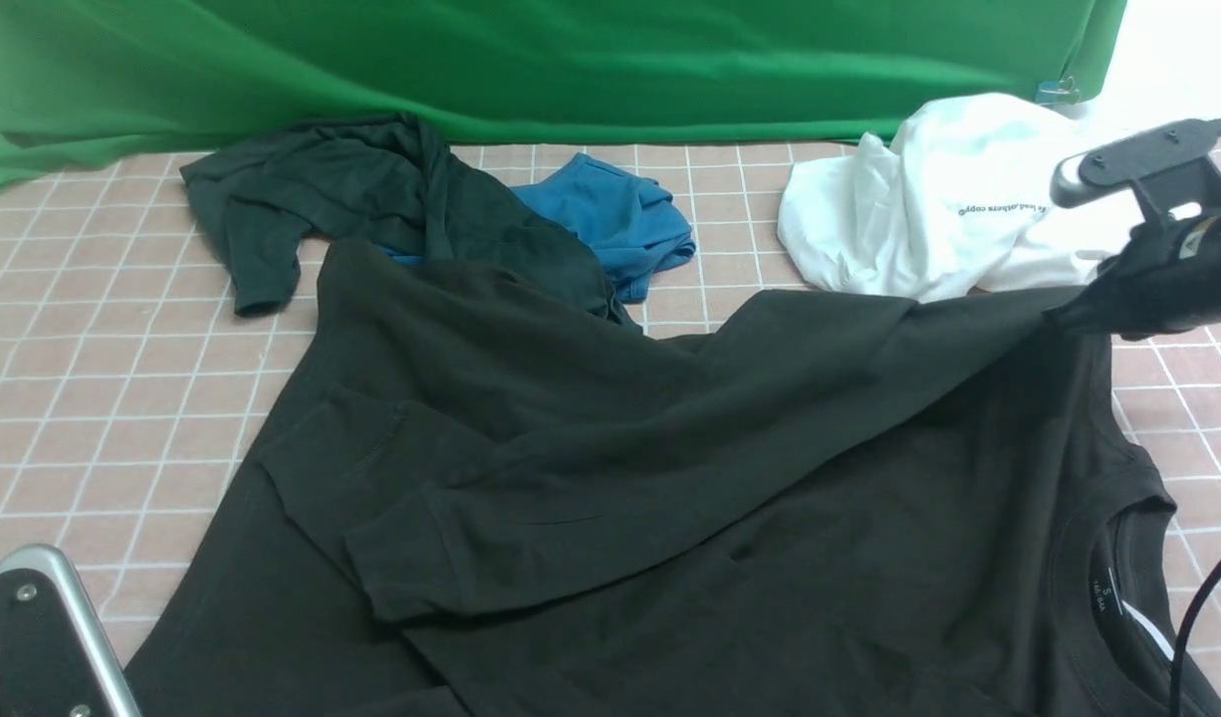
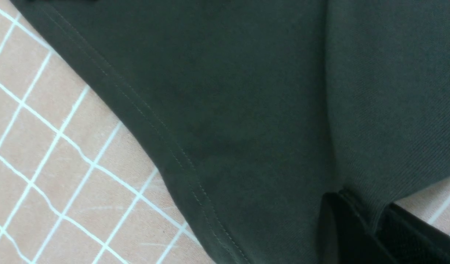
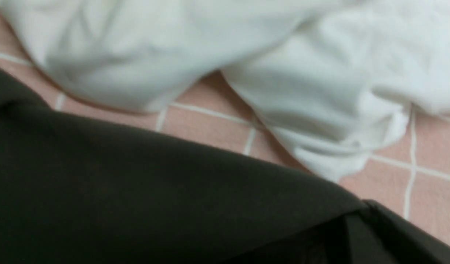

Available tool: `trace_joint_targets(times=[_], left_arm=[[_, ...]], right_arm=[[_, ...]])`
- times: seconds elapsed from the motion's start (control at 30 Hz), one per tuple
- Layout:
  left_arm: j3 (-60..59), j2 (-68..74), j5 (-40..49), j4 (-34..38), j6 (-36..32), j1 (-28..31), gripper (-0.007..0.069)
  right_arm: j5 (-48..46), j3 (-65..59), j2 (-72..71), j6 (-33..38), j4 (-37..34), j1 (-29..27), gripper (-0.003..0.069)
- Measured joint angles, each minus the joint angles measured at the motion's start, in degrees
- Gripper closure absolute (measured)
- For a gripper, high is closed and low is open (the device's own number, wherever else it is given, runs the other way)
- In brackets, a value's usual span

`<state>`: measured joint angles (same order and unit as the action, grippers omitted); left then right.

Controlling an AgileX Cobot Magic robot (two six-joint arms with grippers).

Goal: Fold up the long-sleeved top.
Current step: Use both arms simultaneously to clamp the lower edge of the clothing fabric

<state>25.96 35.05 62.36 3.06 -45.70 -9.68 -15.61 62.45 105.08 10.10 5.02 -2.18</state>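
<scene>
1. A pinkish-tan table cover [image 1: 93, 398] printed with a white grid fills the work area. In the left wrist view its lines run slightly wavy.
2. A green fabric backdrop [image 1: 571, 60] hangs across the back, and its lower edge bunches on the cover at the far left.
3. 3 other garments lie along the back: a crumpled greenish-black long-sleeved shirt [image 1: 302, 189] on the left, a blue garment [image 1: 610, 214] in the middle, and a white tee [image 1: 929, 209] with a small line of dark print on the right.
4. The long-sleeved top [image 1: 670, 478] – plain brownish-black knit – spreads over the front and centre, from the front-left corner to the right edge. Its far edge meets the greenish-black shirt.
5. Its ribbed neckline [image 1: 1118, 523] sits at the front right, with a neck label [image 1: 1103, 590] marked "S" inside.
6. 1 sleeve [image 1: 620, 468] lies diagonally across the body, with its stitched cuff [image 1: 391, 563] toward the front left.
7. The left wrist view shows the hem [image 2: 155, 146] with 2 rows of stitching, lying flat on the cover.
8. The right gripper [image 1: 1069, 317] is raised at the right, just in front of the white tee. Its jaws are closed on shoulder fabric, which rises to it in a taut ridge.
9. The left gripper [image 2: 368, 223] is closed too, pinching a fold of the top near the hem. The front view shows only that arm's silver-and-black housing at the front-left corner.
</scene>
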Motion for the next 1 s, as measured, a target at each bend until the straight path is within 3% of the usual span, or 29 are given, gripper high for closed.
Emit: trace_joint_targets(times=[0.17, 0.3, 0.4, 0.47, 0.57, 0.7, 0.87, 1.0], left_arm=[[0.0, 0.0, 1.2, 0.0, 0.0, 0.0, 0.0589], [0.0, 0.0, 1.3, 0.0, 0.0, 0.0, 0.0589], [0.0, 0.0, 1.0, 0.0, 0.0, 0.0, 0.0589], [0.0, 0.0, 1.0, 0.0, 0.0, 0.0, 0.0589], [0.0, 0.0, 1.0, 0.0, 0.0, 0.0, 0.0589], [0.0, 0.0, 0.8, 0.0, 0.0, 0.0, 0.0589], [0.0, 0.0, 0.6, 0.0, 0.0, 0.0, 0.0589], [0.0, 0.0, 0.6, 0.0, 0.0, 0.0, 0.0589]], right_arm=[[-1.0, 0.1, 0.0, -0.3, 0.0, 0.0, 0.06], [-5.1, 0.1, -0.2, -1.1, 0.1, -0.1, 0.0425], [-9.4, 0.6, -1.2, -1.6, 0.2, -0.1, 0.0225], [-12.6, 1.7, -3.3, -1.9, 0.2, -0.1, 0.0158], [-17.4, 2.9, -7.4, -3.7, 0.3, 0.1, 0.0164], [-25.5, 3.4, -15.9, -5.7, 0.5, 2.7, 0.0237], [-37.3, -2.1, -28.1, -1.9, 0.6, 18.4, 0.0279], [-45.2, -11.2, -34.7, 7.3, 0.1, 36.4, 0.025]])
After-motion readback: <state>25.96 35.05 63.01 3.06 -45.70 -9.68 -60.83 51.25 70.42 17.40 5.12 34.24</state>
